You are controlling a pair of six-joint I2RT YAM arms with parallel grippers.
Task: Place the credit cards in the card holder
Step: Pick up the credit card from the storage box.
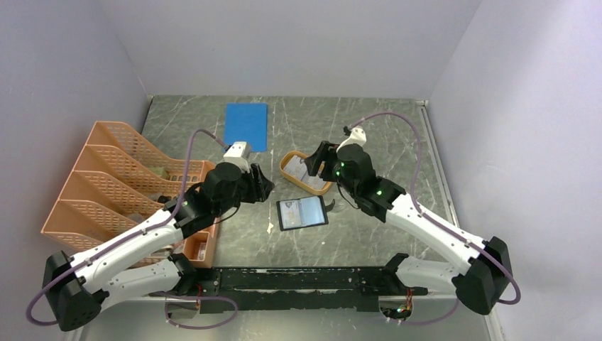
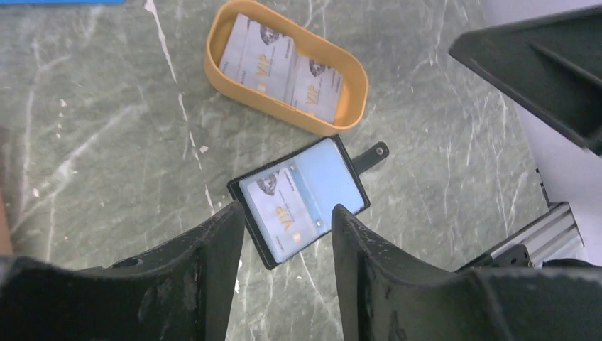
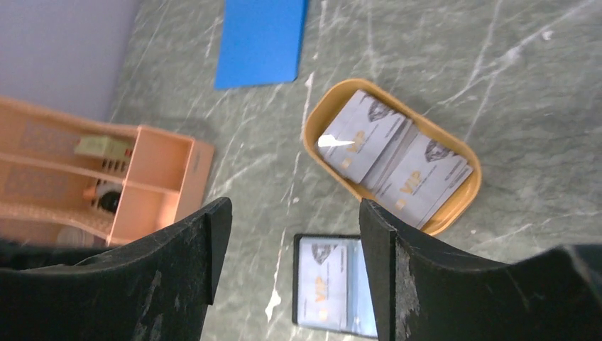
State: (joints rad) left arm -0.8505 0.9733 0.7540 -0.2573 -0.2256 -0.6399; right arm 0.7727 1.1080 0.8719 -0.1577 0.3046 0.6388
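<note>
The card holder (image 1: pixel 303 213) lies open and flat on the marble table, snap tab to the right. One credit card (image 2: pixel 280 206) marked VIP sits in its left pocket; the right bluish pocket shows bare. More credit cards (image 3: pixel 397 153) lie overlapped in the orange oval tray (image 1: pixel 285 172) just behind the holder. My left gripper (image 1: pixel 263 183) hovers left of the holder, open and empty, its fingers framing the holder (image 2: pixel 302 199) in the left wrist view. My right gripper (image 1: pixel 316 160) hangs over the tray, open and empty, above both tray (image 3: pixel 307 135) and holder (image 3: pixel 334 284).
An orange mesh file rack (image 1: pixel 121 185) fills the left side, close to the left arm. A blue flat sheet (image 1: pixel 245 126) lies at the back centre. Pale walls close in the table on three sides. A black rail (image 1: pixel 305 280) runs along the near edge.
</note>
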